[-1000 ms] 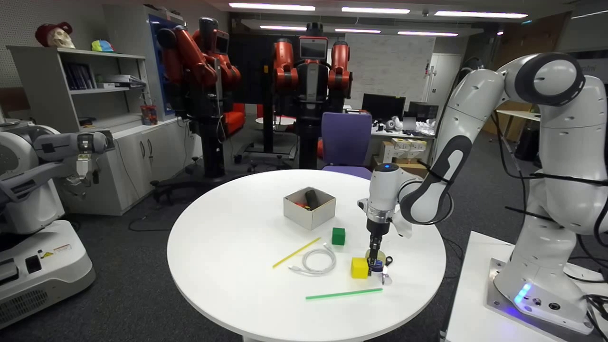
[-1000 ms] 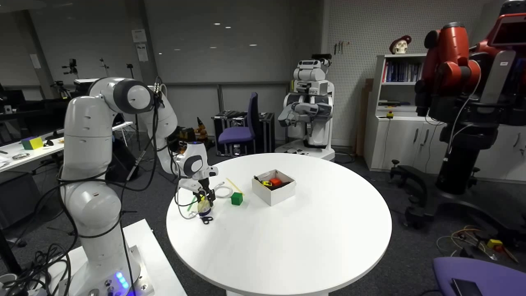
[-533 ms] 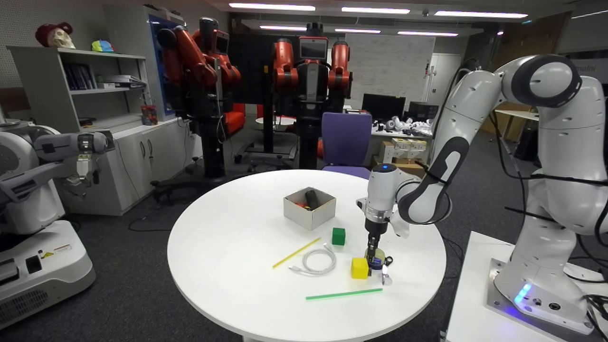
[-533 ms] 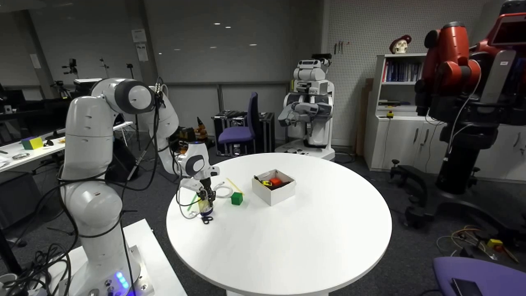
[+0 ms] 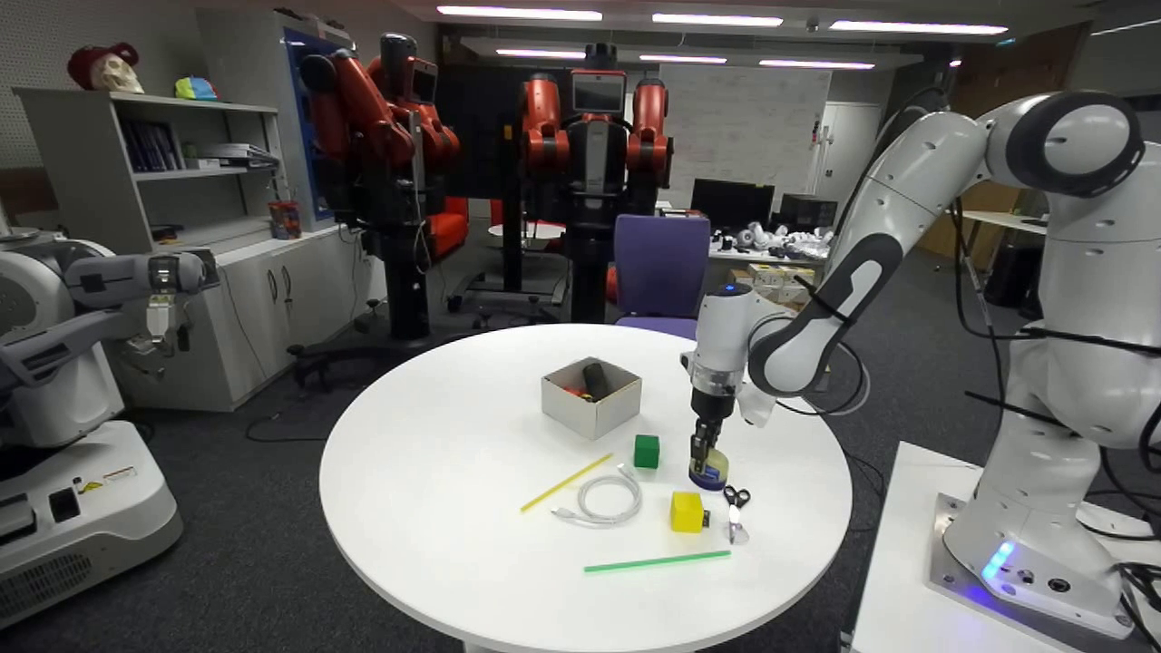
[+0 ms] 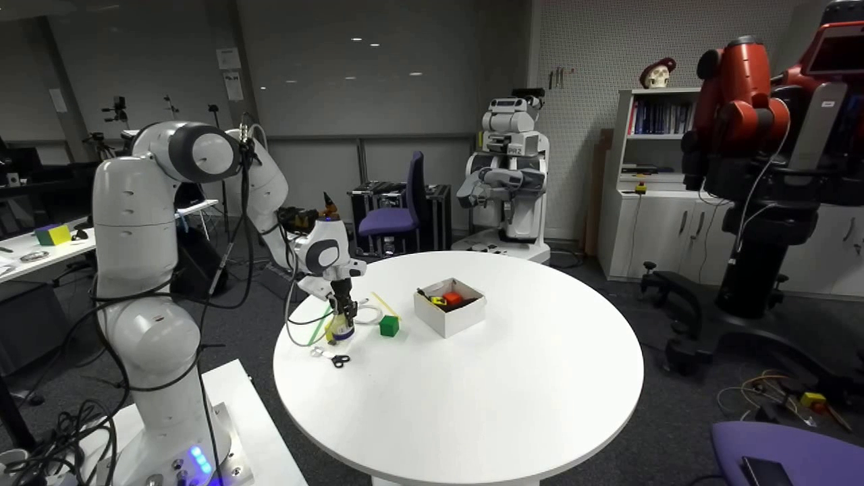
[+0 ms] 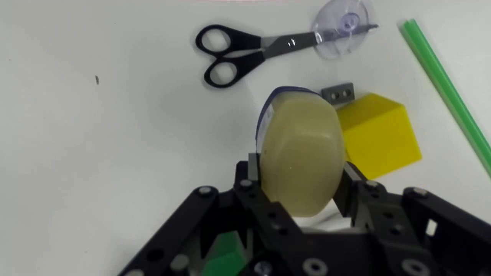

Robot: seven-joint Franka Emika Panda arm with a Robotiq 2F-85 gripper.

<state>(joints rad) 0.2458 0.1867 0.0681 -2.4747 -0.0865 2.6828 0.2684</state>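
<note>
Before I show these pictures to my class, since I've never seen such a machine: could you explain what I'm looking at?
The machine is a jointed white robot arm standing beside a round white table. Two pictures come from cameras standing in the room; the close-up comes from a camera on the arm's wrist, looking past its end effector, the grasping part. That is closed on a pale yellow and blue container. On the table lie scissors, a clear suction cup overlapping their blade, a yellow cube, a green cube, a yellow straw, a green straw and a looped white cable. An open white box holds a few smaller things I can't name for sure.
</note>
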